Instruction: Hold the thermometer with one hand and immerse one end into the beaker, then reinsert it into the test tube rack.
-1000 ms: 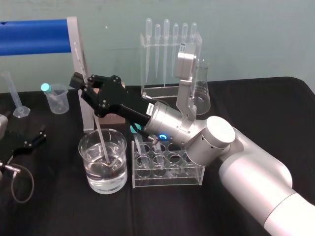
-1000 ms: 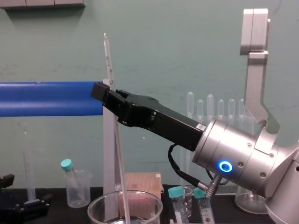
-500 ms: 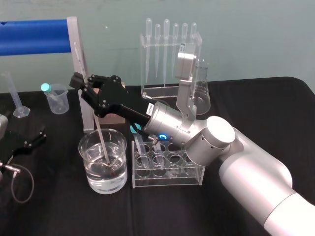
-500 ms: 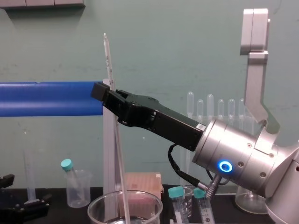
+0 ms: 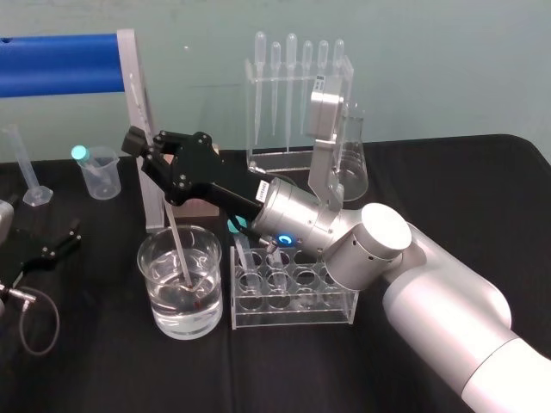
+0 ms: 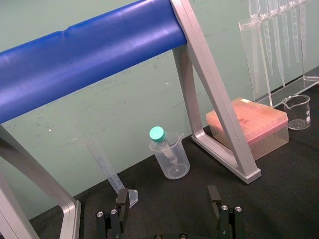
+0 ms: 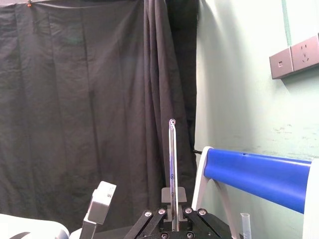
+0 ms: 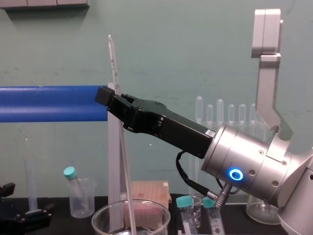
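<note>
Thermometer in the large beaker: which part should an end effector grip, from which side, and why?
Grip the thermometer by its upper stem, above the beaker rim, coming in sideways from the robot's right, as the right end effector does: the rod is thin, nearly upright, lower end in water.

Bright, even room light, with soft glints on the beaker (image 5: 160,297) and faint shadows.

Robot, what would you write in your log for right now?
right gripper: shut on thermometer | thermometer lower end: inside beaker | left gripper: open, idle at left
</note>
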Action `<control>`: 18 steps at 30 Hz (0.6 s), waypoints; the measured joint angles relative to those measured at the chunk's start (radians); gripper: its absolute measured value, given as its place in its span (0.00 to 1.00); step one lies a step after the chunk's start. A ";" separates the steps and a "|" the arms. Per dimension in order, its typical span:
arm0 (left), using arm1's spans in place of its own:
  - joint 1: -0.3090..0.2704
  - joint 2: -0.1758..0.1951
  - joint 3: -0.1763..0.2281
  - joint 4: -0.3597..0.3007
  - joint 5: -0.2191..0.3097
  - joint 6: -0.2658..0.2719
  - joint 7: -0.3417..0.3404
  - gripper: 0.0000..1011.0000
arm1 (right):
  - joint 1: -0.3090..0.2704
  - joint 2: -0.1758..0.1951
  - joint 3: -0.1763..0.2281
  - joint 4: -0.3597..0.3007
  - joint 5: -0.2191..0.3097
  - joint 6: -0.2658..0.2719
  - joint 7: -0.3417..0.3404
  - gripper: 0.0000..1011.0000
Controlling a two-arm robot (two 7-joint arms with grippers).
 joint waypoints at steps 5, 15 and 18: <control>0.000 0.000 0.000 0.000 0.000 0.000 0.000 1.00 | 0.000 0.000 0.000 0.000 0.000 0.000 0.000 0.06; 0.000 0.000 0.000 0.000 0.000 0.000 0.000 1.00 | 0.000 0.000 0.000 0.000 0.000 0.000 0.000 0.05; 0.000 0.000 0.000 0.000 0.000 0.000 0.000 1.00 | 0.000 0.000 0.000 0.000 0.000 0.000 0.000 0.06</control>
